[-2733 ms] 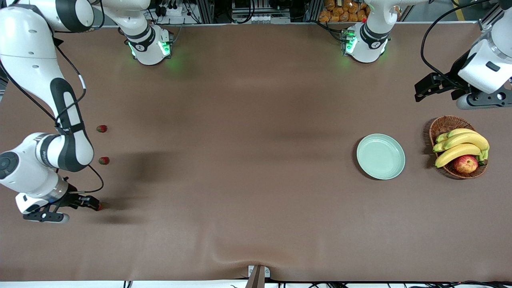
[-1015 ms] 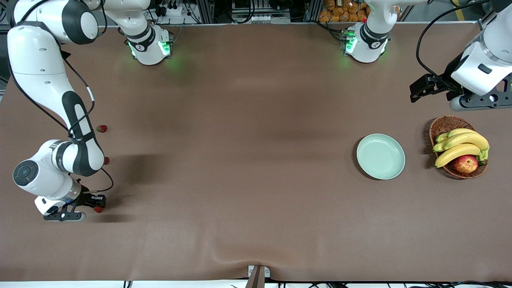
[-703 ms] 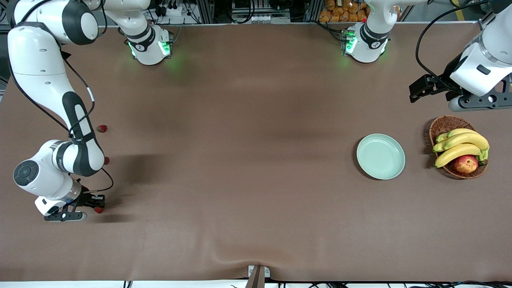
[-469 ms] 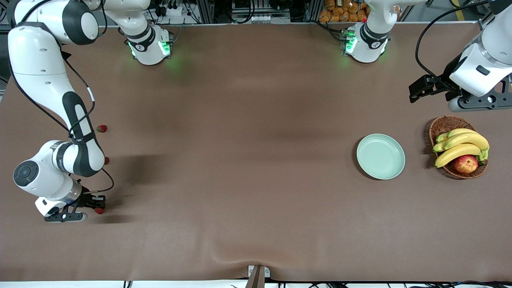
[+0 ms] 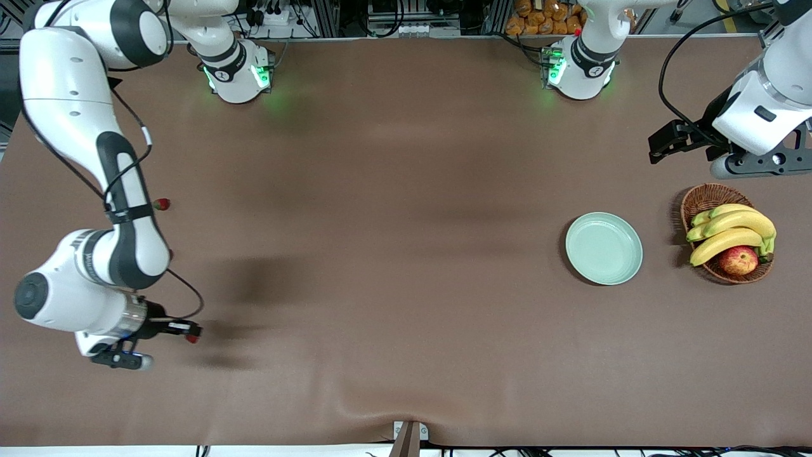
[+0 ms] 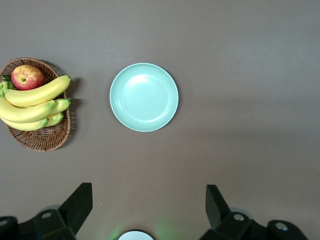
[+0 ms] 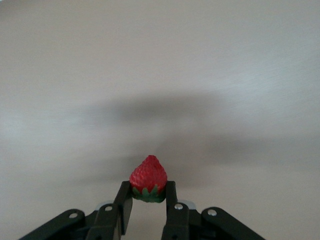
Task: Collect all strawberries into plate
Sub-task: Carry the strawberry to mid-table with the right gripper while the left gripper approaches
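Transport is the step in hand: the right gripper (image 5: 188, 333) is clamped on one strawberry (image 7: 148, 176), carried clear above the table (image 5: 393, 254) at the right arm's end. The berry's long axis runs out along the fingers, red tip pointing away from the wrist, green cap pinched between them. Next comes a long carry to the plate (image 5: 604, 247), bare, beside the basket (image 5: 704, 198). Another strawberry (image 5: 162, 204) lies on the table. Waiting over the table near the basket, the left gripper (image 6: 149, 210) hangs spread wide, empty.
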### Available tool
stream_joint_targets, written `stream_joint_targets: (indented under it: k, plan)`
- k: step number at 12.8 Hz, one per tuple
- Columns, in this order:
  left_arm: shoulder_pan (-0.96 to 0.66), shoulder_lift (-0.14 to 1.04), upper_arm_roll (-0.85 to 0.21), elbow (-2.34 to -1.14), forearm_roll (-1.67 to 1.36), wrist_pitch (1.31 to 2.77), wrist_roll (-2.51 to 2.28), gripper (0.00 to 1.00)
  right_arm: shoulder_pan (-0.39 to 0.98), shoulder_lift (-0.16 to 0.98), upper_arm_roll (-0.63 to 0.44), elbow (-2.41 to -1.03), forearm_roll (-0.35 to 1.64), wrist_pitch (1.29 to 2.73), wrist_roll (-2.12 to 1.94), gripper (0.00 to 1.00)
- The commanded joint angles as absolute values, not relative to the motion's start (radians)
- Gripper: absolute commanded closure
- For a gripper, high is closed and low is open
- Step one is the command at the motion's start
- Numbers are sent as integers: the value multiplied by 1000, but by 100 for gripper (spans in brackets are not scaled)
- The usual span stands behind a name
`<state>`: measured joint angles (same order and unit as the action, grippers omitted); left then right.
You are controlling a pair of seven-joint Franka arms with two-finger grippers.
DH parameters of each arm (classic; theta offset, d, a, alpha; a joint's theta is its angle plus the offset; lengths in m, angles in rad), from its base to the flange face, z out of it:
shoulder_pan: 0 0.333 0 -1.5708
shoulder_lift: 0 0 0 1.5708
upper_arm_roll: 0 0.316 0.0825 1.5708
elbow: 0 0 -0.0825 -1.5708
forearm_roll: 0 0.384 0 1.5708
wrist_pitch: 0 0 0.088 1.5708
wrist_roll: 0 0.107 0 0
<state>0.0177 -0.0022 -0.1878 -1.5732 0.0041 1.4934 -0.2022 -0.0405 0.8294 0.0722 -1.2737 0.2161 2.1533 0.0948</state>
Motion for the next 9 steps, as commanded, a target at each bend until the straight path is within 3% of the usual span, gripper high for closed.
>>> stream_joint_targets:
  k: [1,9]
  plan:
    - [23,12,-196,-1574,28,1486,-222,0,-23,839,161,-1258,274,2155,294,100]
    - [17,60,-196,-1580,31,1519,-222,0,254,862,198,-1250,329,2258,783,100]
